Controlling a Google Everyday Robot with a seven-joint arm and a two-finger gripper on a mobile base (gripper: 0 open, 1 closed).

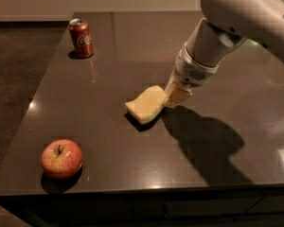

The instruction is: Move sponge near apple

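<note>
Reaching down from the 2 o'clock corner of the camera view, the big white arm (236,18) bends at its round wrist and points toward the middle of the table (109,70). At its tip is the gripper (176,97), low over the tabletop and just right of the middle. It is pinching the right edge of the sponge (144,105).

The sponge is pale yellow and flat. It sits tilted, with the end by the gripper a bit higher and the other end down near the tabletop. A small dark shadow lies under its low end.

From the sponge, the apple (61,158) is at about 8 o'clock, well apart from it, close to the near edge of the table. It is red with a short dark stem on top.

A red cola can (81,38) stands upright at about 11 o'clock from the sponge, near the far left corner. It is off to the side of the line between sponge and apple.

The arm's big shadow (203,141) falls on the table at about 4 o'clock from the gripper.
</note>
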